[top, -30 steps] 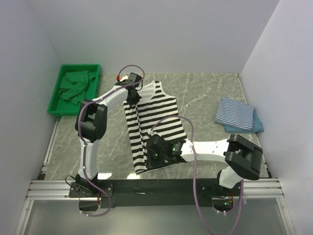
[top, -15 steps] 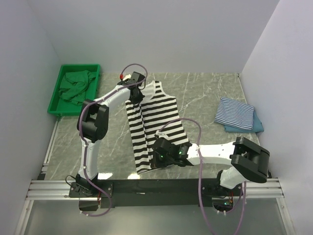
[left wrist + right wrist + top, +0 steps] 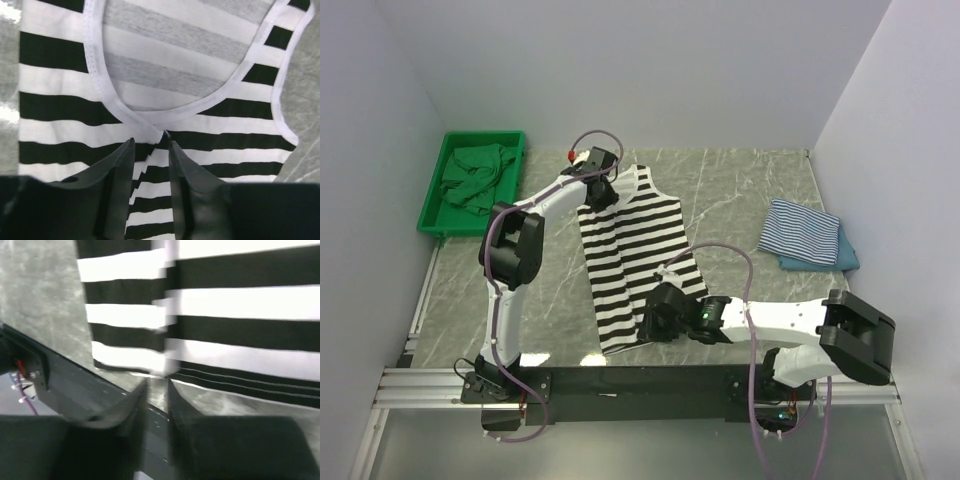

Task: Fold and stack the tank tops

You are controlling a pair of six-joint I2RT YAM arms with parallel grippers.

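The wide black-and-white striped tank top (image 3: 630,240) lies lengthwise mid-table, one side folded in along its length. My left gripper (image 3: 601,192) hovers at its neckline. In the left wrist view its jaws (image 3: 150,144) stand apart, with the cloth (image 3: 175,90) lying flat under the gap. My right gripper (image 3: 658,322) is at the near hem. In the blurred right wrist view its jaws (image 3: 156,386) show a narrow gap over bare table, the hem (image 3: 240,305) just past the tips. A folded thin-striped blue-and-white top (image 3: 800,232) rests on a folded teal-blue top (image 3: 845,260) at the right.
A green tray (image 3: 445,215) at the far left holds crumpled green cloth (image 3: 475,175). White walls close in the table on three sides. The black mounting rail (image 3: 640,380) runs along the near edge, just in front of the right gripper.
Both grippers have opened and let go of the striped top. The right arm has swung to the right, its gripper now at the hem. The top lies narrower and flatter.
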